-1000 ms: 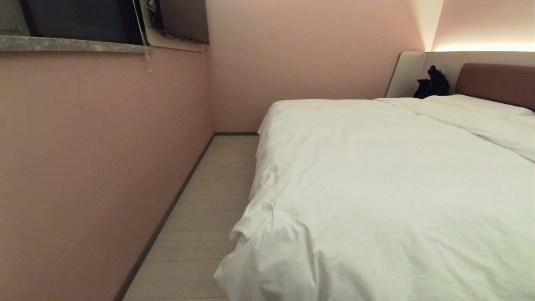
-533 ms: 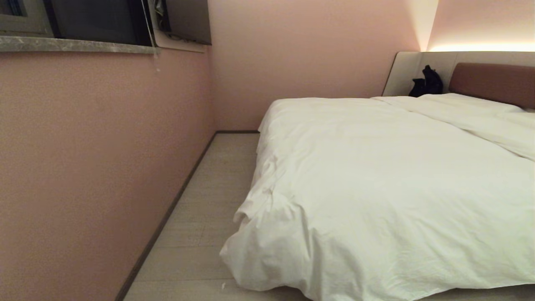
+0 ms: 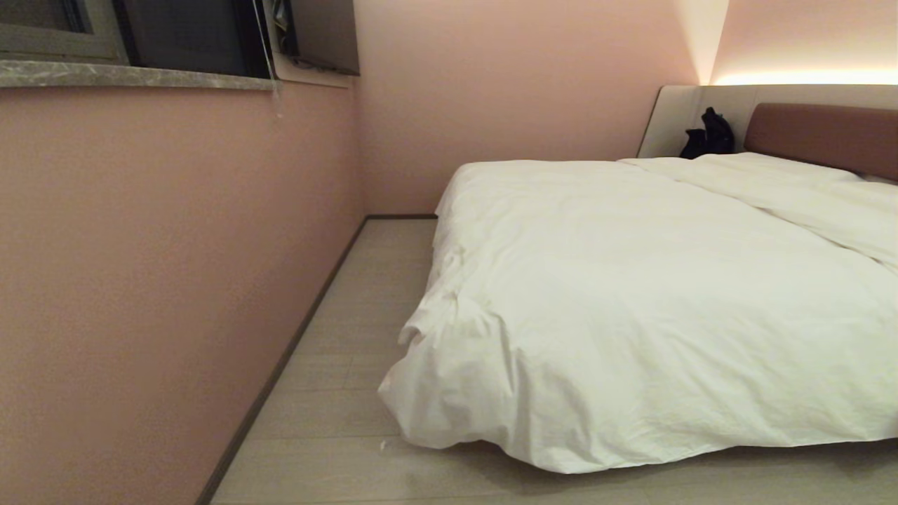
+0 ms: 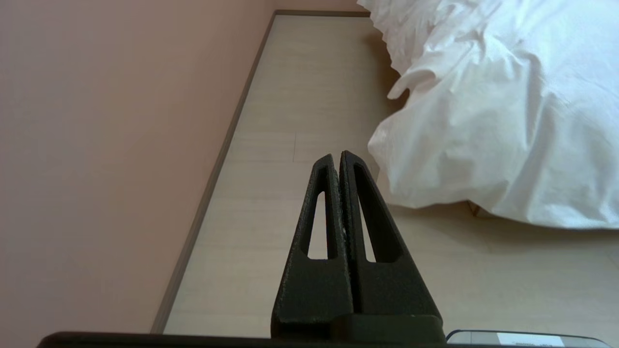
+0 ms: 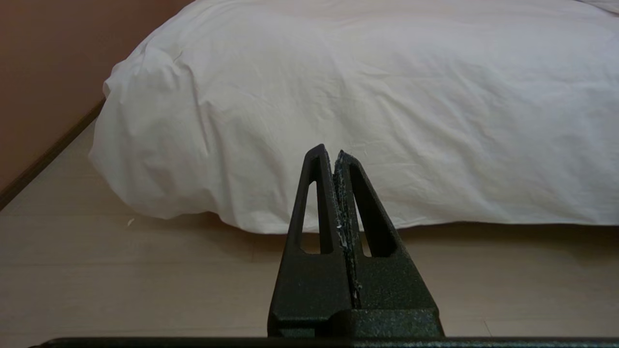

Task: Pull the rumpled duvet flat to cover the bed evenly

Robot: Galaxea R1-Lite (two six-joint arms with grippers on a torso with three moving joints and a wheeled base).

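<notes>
Backing away, the robot's view is now taking in floor under the bed's foot. Both the left pincer and right pincer are hanging closed, empty, short of the duvet, which is draping the bed; soft and bulky, probably best grasped at its bunched near-left corner.

Head camera sits high, off the foot corner of the bed, looking forward and down along the floor strip beside the pink wall, headboard far off. Left wrist camera rides low behind the left gripper, facing up that same floor strip, duvet corner close by. Right wrist camera, low behind the right gripper, faces the duvet's foot end from near. All three share the duvet's drooping corner and the floor below it.
</notes>
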